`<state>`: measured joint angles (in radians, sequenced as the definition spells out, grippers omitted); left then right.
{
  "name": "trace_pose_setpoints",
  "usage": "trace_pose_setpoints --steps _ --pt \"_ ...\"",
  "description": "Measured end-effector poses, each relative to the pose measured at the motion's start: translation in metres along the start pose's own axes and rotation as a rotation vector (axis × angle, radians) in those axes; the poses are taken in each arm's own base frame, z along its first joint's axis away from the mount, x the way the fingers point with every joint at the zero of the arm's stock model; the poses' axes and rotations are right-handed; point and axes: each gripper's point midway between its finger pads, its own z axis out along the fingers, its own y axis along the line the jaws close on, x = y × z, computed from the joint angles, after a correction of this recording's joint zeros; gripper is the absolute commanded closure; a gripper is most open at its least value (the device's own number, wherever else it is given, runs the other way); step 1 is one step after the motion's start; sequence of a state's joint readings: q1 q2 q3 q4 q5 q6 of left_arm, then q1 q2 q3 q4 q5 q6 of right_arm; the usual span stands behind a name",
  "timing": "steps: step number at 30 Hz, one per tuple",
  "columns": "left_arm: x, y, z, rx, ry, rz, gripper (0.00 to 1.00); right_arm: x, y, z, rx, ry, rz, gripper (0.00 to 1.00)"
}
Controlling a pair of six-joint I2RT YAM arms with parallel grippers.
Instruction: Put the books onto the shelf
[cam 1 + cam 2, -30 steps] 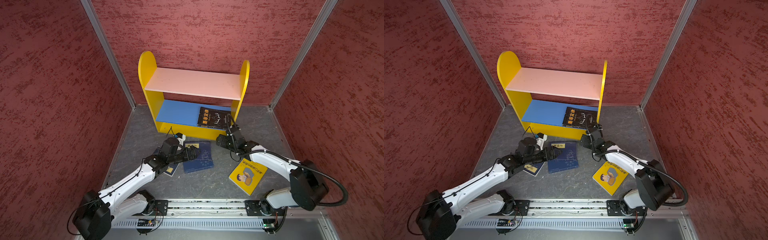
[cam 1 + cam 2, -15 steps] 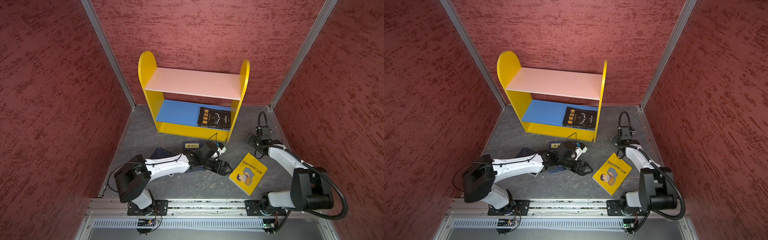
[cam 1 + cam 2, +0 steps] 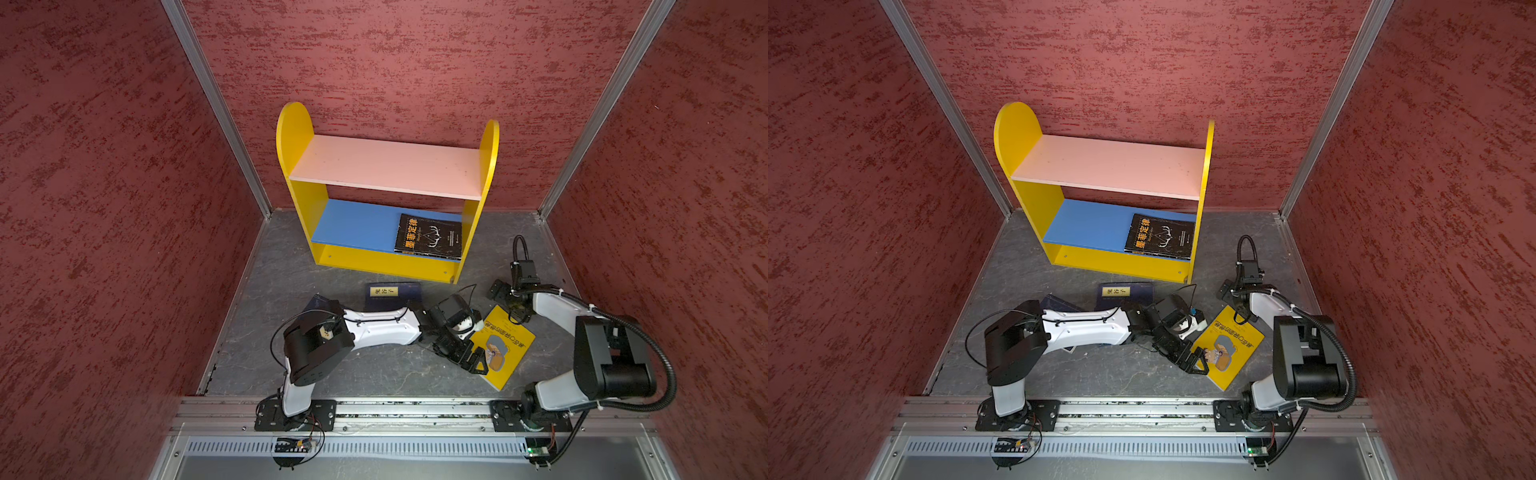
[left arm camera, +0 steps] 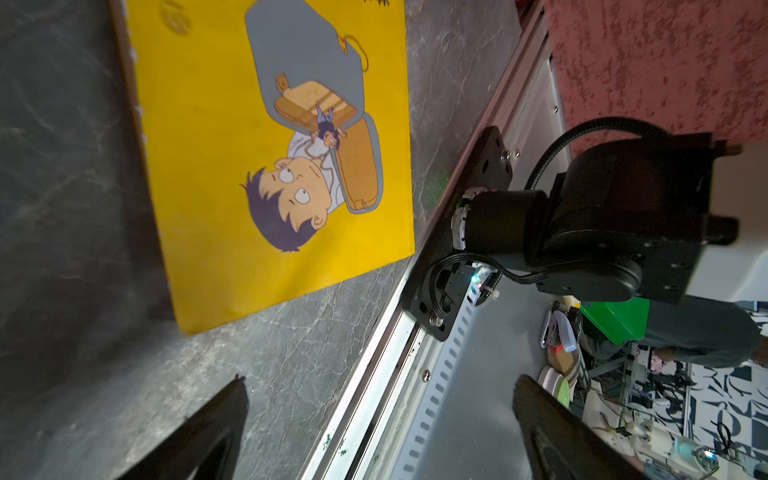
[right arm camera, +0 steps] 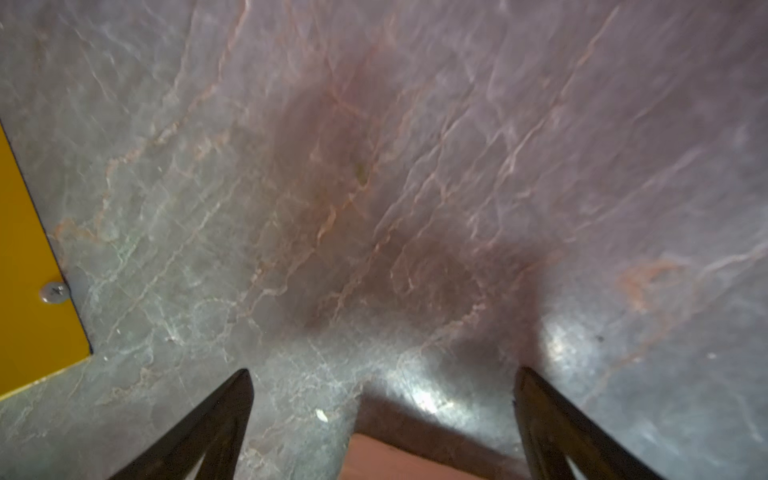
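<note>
1. Left wrist view gives us the yellow book (image 4: pixel 199 166) lying flat on the grey bench (image 4: pixel 291 374), its cartoon man face up. The left pincer (image 4: pixel 379 379) has its jaws spread wide with nothing between them.
2. In both top views we find that pincer reaching across the middle, low over the yellow book's left edge. We cannot tell whether it touches the cover.
3. We see the shelf (image 3: pixel 293 137) standing at the back of the bench, by the rear wall.
4. We see the black book (image 3: pixel 430 237) lying flat on the shelf's blue lower board, at the right end, just beside the right side panel.
5. We find a navy book (image 3: pixel 392 293) on the bench between the shelf and the left arm, yellow label up, its near part hidden by the arm.
6. A corner of a second navy book (image 3: pixel 318 300) shows from behind the same arm, further left. We cannot make out more of it.
7. We see the right pincer (image 5: pixel 382 370) spread wide and empty over bare bench in the right wrist view, with a yellow shelf panel and its screw at the edge.
8. In a top view, the right pincer (image 3: pixel 509 303) sits near the shelf's right foot and by the yellow book's far corner.
</note>
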<state>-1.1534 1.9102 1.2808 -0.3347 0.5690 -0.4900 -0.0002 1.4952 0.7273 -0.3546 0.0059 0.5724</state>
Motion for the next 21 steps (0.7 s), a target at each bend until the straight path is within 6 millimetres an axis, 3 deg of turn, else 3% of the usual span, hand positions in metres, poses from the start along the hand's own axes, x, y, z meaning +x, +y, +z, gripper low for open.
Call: trace_pose_setpoints --steps 11,17,21 --pt "0.018 0.004 0.026 -0.006 0.114 0.005 0.01 0.004 0.003 -0.002 -0.041 -0.010 0.005 0.01" --pt "0.009 0.013 0.033 -0.001 0.124 -0.007 0.01 0.012 -0.003 -0.007 -0.033 0.000 0.017 0.01" --pt "-0.003 0.025 0.026 -0.002 0.099 -0.032 0.01 0.016 -0.006 -0.008 -0.035 -0.001 0.026 0.01"
